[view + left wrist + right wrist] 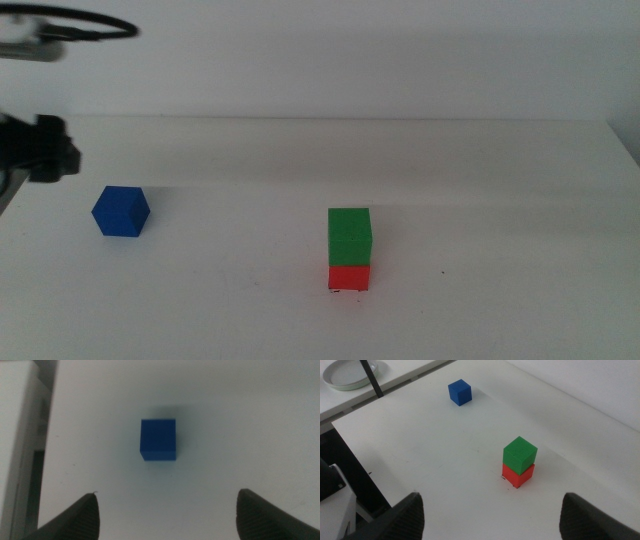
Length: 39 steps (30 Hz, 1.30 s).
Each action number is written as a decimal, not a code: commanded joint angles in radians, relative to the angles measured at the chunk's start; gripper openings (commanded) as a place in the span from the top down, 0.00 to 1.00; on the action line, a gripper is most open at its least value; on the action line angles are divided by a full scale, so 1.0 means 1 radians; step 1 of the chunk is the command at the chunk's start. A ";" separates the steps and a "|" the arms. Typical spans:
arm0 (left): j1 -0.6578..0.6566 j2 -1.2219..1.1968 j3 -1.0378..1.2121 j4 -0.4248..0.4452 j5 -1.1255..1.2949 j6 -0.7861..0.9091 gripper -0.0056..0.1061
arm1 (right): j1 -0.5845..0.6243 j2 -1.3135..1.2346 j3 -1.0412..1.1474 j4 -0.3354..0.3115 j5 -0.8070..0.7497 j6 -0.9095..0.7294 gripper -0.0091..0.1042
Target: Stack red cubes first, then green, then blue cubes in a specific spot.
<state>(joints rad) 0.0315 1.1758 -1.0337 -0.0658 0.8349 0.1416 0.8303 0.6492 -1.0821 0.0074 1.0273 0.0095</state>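
Green on red, blue to go

Blue cube [121, 211] sits alone at the frame's left, well apart from green [349, 235] stacked on red [349, 277] at lower centre. Left gripper [165, 515] hangs above it, jaws spread wide, likely lining up a grab. Right gripper [490, 515] waits, also spread.

- The small matte red cube [349, 277] covers most of the tiny dark pen marks [345, 291].
- Left end effector [165, 515]: bottom edge crops its dark tips.
- Right end effector [492, 517]: likewise cropped.

light: bright, even; shadows: soft, faint; focus: slightly blurred; glare: white tabletop [400, 150] washed out
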 commanded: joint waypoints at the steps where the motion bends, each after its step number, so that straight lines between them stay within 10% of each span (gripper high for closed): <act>1: 0.020 0.123 -0.076 -0.024 0.038 0.058 0.11 | -0.004 -0.004 0.005 -0.007 -0.010 -0.009 0.10; 13: 0.089 0.640 -0.518 -0.090 0.222 0.190 0.11 | -0.004 -0.004 0.005 -0.007 -0.010 -0.009 0.10; 39: 0.037 0.922 -0.525 -0.075 0.145 0.193 0.14 | -0.004 -0.004 0.005 -0.007 -0.010 -0.009 0.10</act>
<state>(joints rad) 0.0700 2.0893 -1.5539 -0.1329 0.9808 0.3385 0.8303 0.6485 -1.0821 0.0074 1.0273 0.0095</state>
